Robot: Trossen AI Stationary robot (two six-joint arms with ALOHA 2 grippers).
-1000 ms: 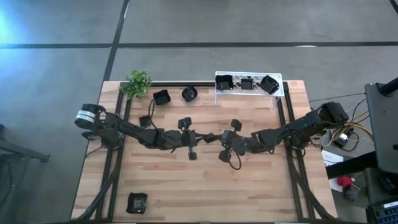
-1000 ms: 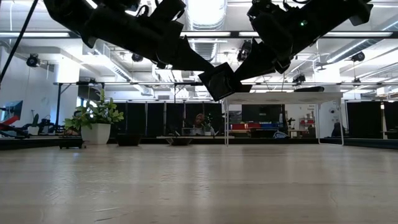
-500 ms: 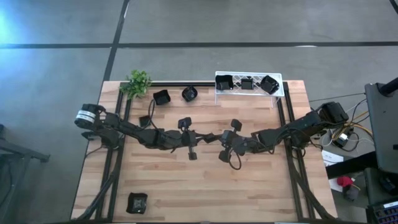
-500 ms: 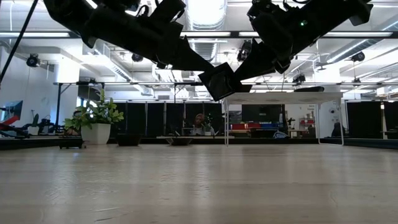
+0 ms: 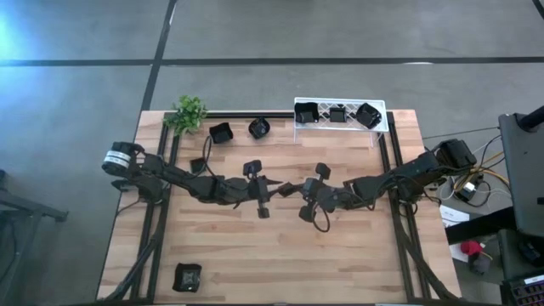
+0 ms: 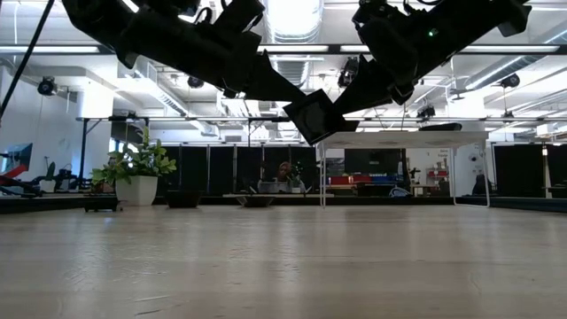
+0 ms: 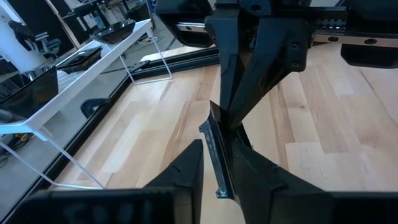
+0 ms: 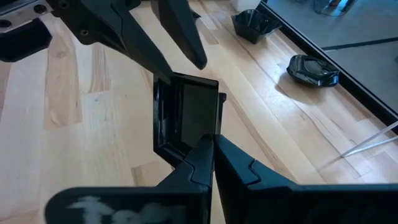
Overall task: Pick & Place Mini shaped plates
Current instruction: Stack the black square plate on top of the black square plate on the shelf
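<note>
Even overhead light, arms backlit at worktop level

High view: flat, diffuse light on the worktop [image 5: 255, 255], soft faint shadows under the arms, bluish glare patch on the floor [image 5: 13, 34] at the upper left corner. Low view: bright ceiling light [image 6: 292, 16] blows out, both arms read as near-black silhouettes, near worktop surface soft and out of focus. Wrist views: well lit wood grain, own fingers close to the lens slightly blurred, straight edges bowing a bit toward the frame borders
</note>
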